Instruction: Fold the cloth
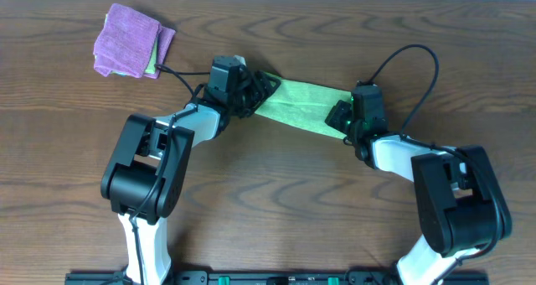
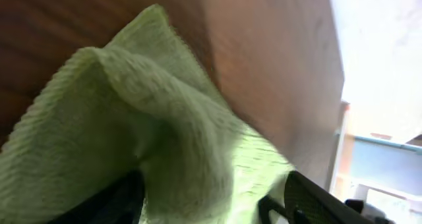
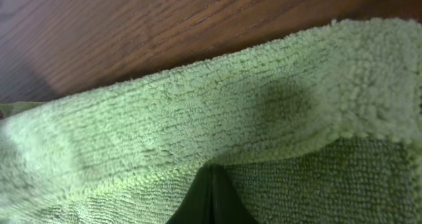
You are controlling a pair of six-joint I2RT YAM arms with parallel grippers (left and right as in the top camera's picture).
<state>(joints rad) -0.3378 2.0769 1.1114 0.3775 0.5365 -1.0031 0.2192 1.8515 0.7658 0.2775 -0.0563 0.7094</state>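
The lime-green cloth [image 1: 301,105] lies as a folded band across the middle of the wooden table, between my two grippers. My left gripper [image 1: 261,85] is at the band's left end. In the left wrist view its fingers [image 2: 204,197] stand apart, with bunched cloth [image 2: 165,105] between them. My right gripper [image 1: 339,116] is at the band's right end. In the right wrist view its fingers [image 3: 211,181] are closed together, with nothing between them, their tips on the cloth [image 3: 198,112]. No white tag shows.
A folded purple cloth [image 1: 130,40] with a green one under it lies at the far left of the table [image 1: 268,201]. Cables run from both wrists over the table's far half.
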